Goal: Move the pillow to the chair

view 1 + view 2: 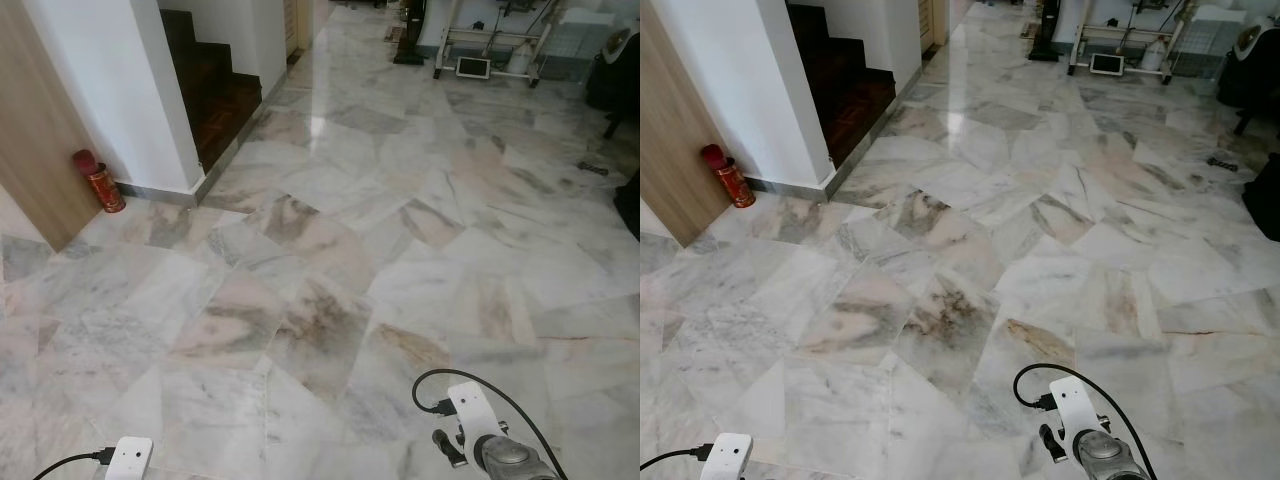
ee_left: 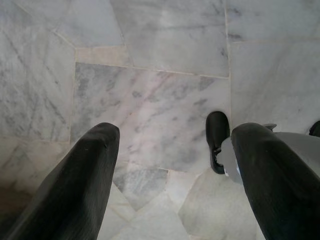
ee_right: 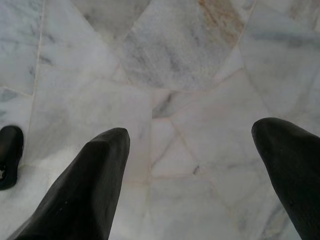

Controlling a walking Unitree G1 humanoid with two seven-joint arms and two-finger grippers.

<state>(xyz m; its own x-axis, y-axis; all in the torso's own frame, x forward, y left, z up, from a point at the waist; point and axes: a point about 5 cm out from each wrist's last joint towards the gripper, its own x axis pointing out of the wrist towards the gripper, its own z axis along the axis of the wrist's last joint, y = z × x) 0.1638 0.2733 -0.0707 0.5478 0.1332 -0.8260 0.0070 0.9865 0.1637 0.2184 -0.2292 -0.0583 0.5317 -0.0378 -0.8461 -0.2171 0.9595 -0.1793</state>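
Stretching far ahead, open marble floor (image 1: 400, 250) is seen, edged at far left by stairs (image 1: 215, 90). Both left gripper (image 2: 170, 150) and right gripper (image 3: 192, 150) are held with fingers spread, empty.

left wrist module (image 1: 130, 457): white housing, black cable plugged in
right wrist module (image 1: 472, 405): white, looped black cable
right arm (image 1: 512, 458): silver-grey metal
gripper fingers (image 2: 82, 185): long, black, rounded tips
foot (image 2: 218, 140): black
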